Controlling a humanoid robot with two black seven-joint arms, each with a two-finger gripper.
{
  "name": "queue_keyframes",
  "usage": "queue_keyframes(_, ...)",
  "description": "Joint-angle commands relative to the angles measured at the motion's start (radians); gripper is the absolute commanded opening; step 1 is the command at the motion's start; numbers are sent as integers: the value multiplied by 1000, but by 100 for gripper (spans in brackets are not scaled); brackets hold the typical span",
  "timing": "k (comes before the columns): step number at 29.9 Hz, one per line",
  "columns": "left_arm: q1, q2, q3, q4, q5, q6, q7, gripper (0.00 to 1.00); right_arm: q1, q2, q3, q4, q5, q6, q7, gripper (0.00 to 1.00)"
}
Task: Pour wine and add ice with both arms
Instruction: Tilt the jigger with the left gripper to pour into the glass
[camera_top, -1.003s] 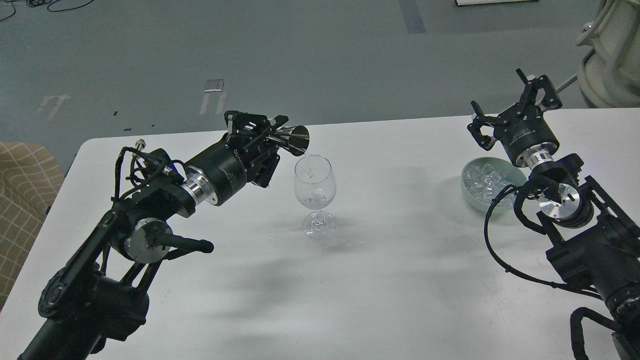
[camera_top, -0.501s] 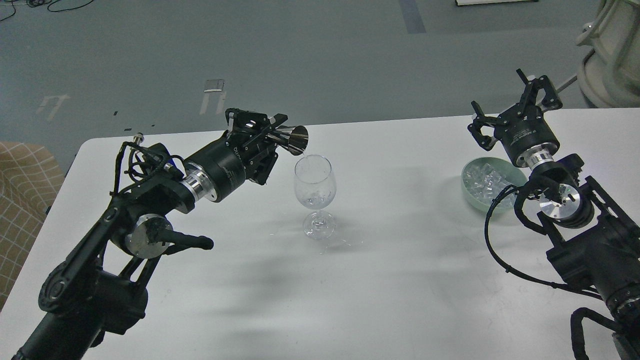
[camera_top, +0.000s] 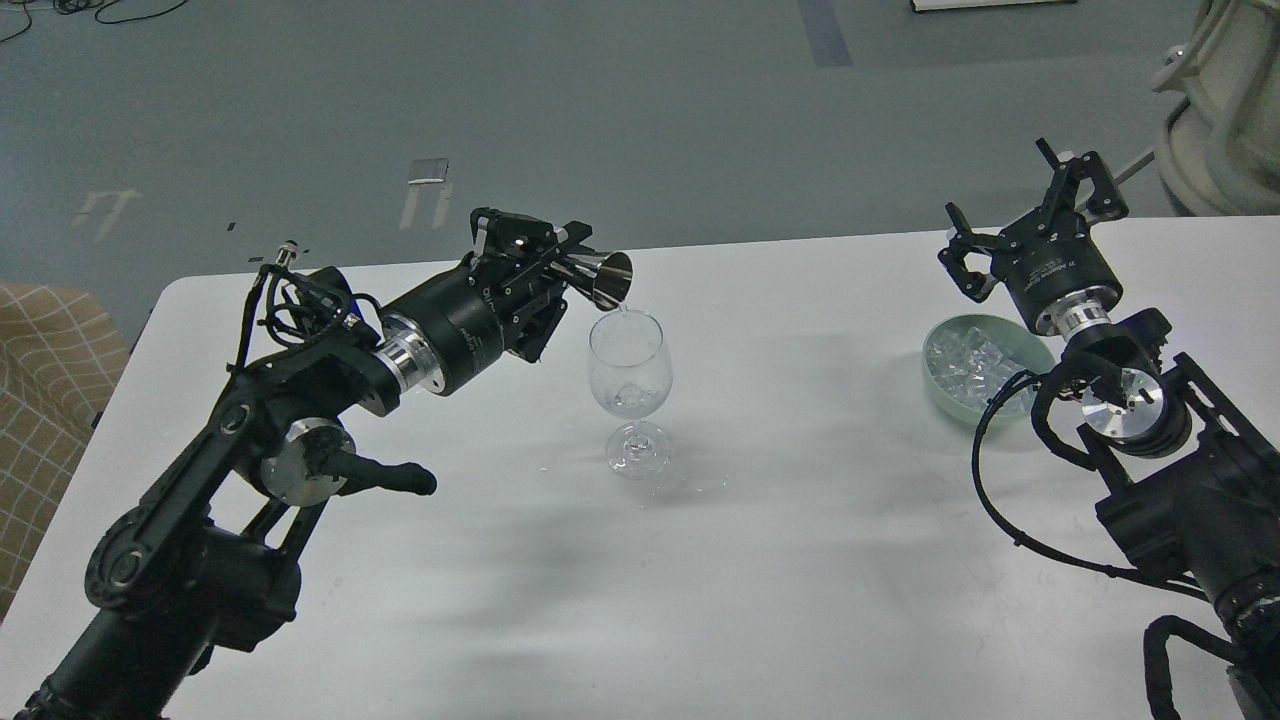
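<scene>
A clear stemmed wine glass (camera_top: 630, 390) stands upright mid-table, with a little clear wine (camera_top: 628, 400) low in its bowl. My left gripper (camera_top: 560, 262) is shut on a small silver metal measuring cup (camera_top: 606, 277), tipped sideways with its mouth just above the glass rim. A pale green bowl (camera_top: 942, 388) at the right holds several clear ice cubes (camera_top: 965, 362). My right gripper (camera_top: 1030, 215) is open and empty, raised just beyond the bowl's far edge.
The white table (camera_top: 800, 560) carries only the glass and the bowl. Its far edge runs behind both grippers. A tan checked seat (camera_top: 45, 370) stands at the left, and a white machine base (camera_top: 1225, 110) at the far right.
My left gripper has moved slightly right with the cup, bringing its mouth over the glass rim. The right arm has barely moved.
</scene>
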Motion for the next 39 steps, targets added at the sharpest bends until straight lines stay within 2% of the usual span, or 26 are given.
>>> queue_keyframes(1,-24,4,7,-1,2,0,3,8,0,-1,0,0,1,0,1,100)
queue_keyframes(6,-38,10,9,-1,39,-3,3,8,-3,-1,3,2,-1,0,1,100)
queue_keyframes(13,-46,38,41,-1,166,-85,3,8,-3,0,8,5,1,0,1,100)
queue_keyframes(28,-72,47,41,7,200,-85,5,8,-5,-1,8,18,1,1,1,100)
queue_keyframes(31,-72,48,43,1,211,-86,21,8,-5,-3,8,18,1,1,1,100)
queue_keyframes(33,-74,51,43,-4,226,-89,47,8,-5,-8,8,15,-1,1,1,100)
queue_keyframes(39,-72,47,41,-9,234,-89,52,8,-6,-17,8,14,1,1,1,100)
